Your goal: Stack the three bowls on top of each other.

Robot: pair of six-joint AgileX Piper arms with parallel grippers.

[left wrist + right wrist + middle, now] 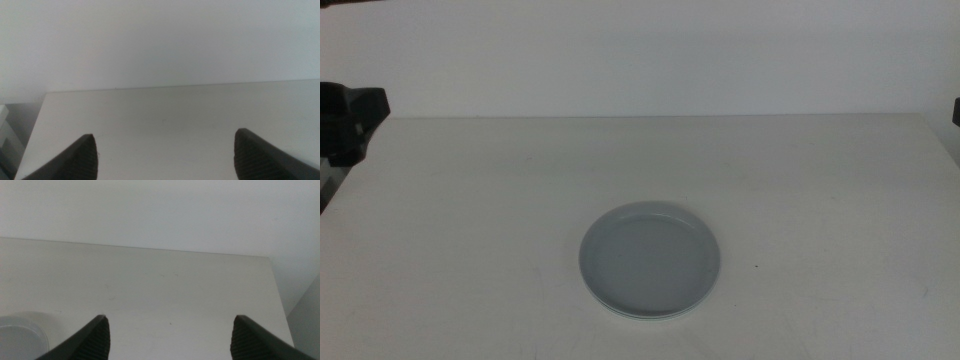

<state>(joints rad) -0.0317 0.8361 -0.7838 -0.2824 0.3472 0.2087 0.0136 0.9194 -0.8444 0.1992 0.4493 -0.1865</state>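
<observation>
White bench (470,200) | grey-blue bowl stack (650,260) centre-front, seemingly done | left pincer (165,150), right pincer (170,330) gape empty, apart; right nearer

You are looking at a pale table (800,200) set against a plain white wall (650,55).

The wall fills the upper third of your middle view, bare and evenly lit, meeting the table's far edge in a straight line across the frame. The tabletop is off-white and matte, with a few tiny dark specks toward the right. In your left wrist view, a table corner shows at mid-left, with something pale and blurred beyond it at the lower left edge. Light is soft, shadows faint.
</observation>
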